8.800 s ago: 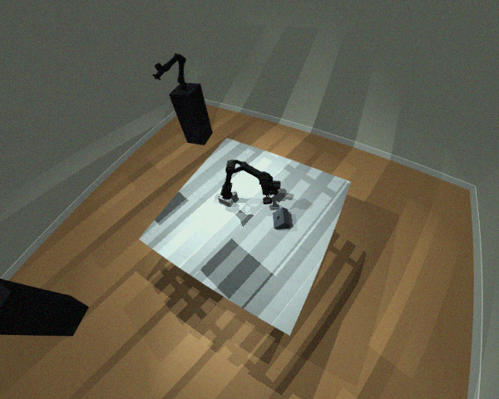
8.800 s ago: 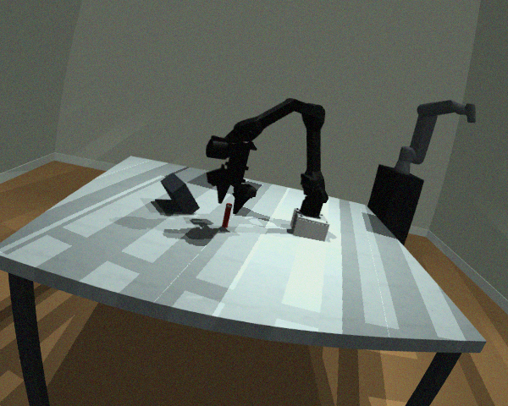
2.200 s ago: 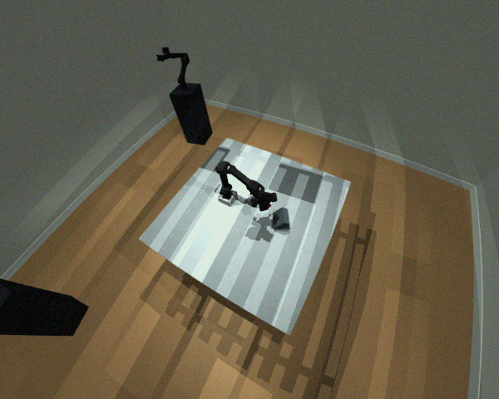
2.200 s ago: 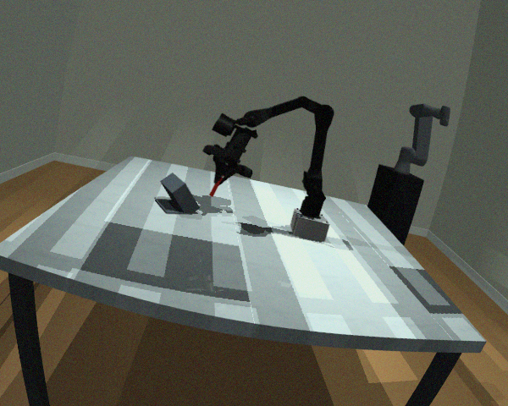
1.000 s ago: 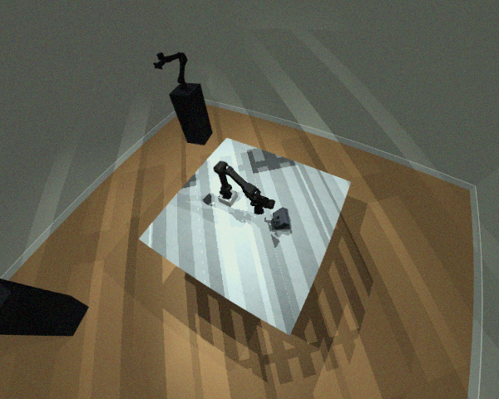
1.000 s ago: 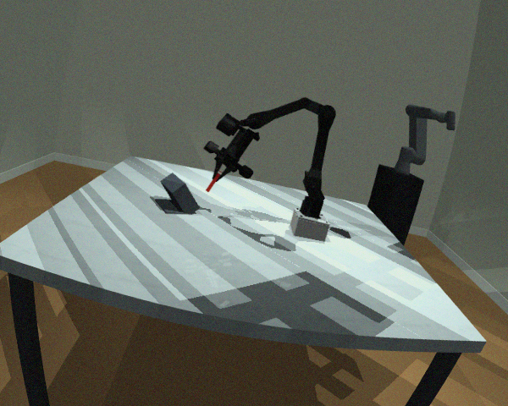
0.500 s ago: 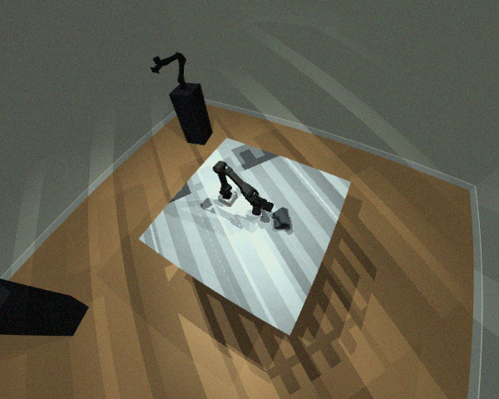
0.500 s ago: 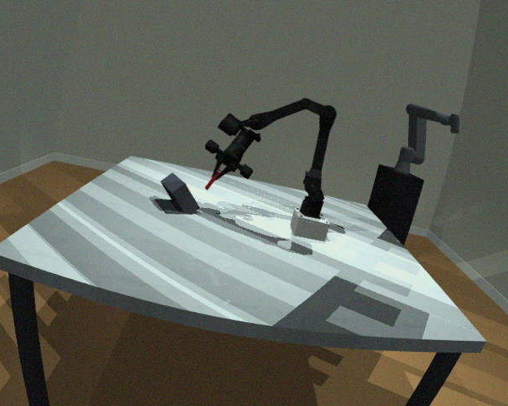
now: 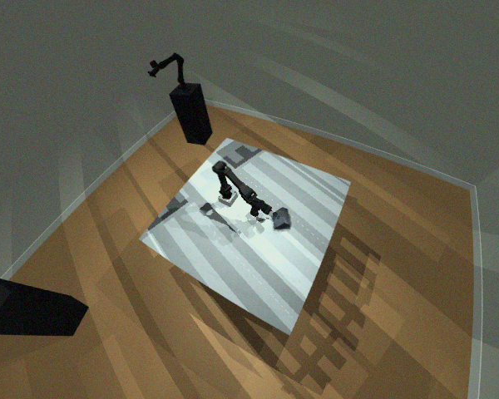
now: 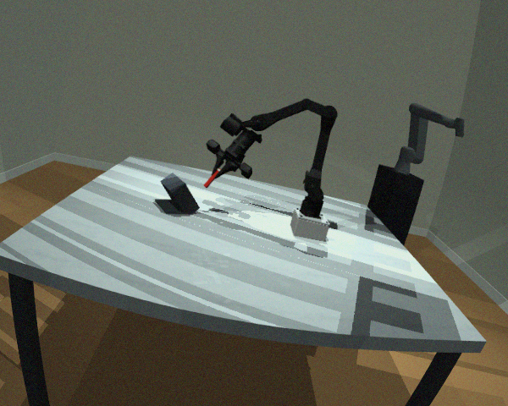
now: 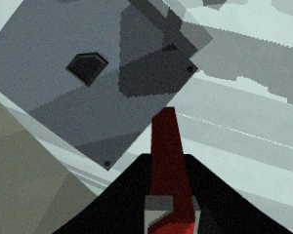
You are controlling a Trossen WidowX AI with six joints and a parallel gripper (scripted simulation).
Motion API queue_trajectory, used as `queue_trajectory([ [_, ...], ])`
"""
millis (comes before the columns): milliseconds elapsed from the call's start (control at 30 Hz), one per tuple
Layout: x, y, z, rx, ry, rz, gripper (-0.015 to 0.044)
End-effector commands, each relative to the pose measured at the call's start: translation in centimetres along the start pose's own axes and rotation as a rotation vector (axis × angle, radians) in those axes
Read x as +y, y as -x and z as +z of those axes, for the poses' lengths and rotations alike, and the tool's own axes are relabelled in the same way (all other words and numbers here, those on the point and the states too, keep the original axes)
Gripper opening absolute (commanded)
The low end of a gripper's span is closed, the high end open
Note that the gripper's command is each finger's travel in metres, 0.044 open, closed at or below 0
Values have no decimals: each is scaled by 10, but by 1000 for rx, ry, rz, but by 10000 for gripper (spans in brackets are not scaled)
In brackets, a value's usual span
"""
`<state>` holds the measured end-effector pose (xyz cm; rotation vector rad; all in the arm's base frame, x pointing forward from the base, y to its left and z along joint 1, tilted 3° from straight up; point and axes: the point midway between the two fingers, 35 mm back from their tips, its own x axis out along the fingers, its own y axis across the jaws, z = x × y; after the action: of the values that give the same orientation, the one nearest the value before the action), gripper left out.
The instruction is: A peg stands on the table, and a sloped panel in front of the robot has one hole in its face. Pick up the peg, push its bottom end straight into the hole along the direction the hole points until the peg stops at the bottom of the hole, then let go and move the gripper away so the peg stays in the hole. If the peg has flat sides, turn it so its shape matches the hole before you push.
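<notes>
My gripper (image 9: 269,212) (image 10: 218,172) (image 11: 165,164) is shut on the red peg (image 10: 210,179) (image 11: 167,151). The peg is held clear of the table, tilted, with its free end pointing down toward the panel side. It has flat sides. The dark grey sloped panel (image 9: 281,219) (image 10: 185,200) (image 11: 54,34) stands in front of the gripper. Its hole (image 11: 88,69) is angular, with several sides and a pointed corner, and lies up and left of the peg's tip in the wrist view. In that view the tip overlaps the panel's lower right edge. The peg is outside the hole. The peg is not clearly visible in the top view.
The panel stands on the pale table (image 9: 245,266) (image 10: 157,262), which has striped shadows. The arm's light base (image 9: 228,197) (image 10: 309,225) is behind the gripper. Small dark dots (image 11: 106,164) mark the panel's corners. Another arm on a black pedestal (image 9: 191,115) (image 10: 394,200) stands beyond the table.
</notes>
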<state>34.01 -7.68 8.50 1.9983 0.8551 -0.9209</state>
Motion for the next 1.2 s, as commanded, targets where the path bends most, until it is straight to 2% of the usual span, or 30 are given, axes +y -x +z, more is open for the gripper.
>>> queue_trajectory([
  [0, 0, 2, 1, 12, -48, 14, 0],
  [1167, 11, 17, 21, 89, -440, 112, 0],
])
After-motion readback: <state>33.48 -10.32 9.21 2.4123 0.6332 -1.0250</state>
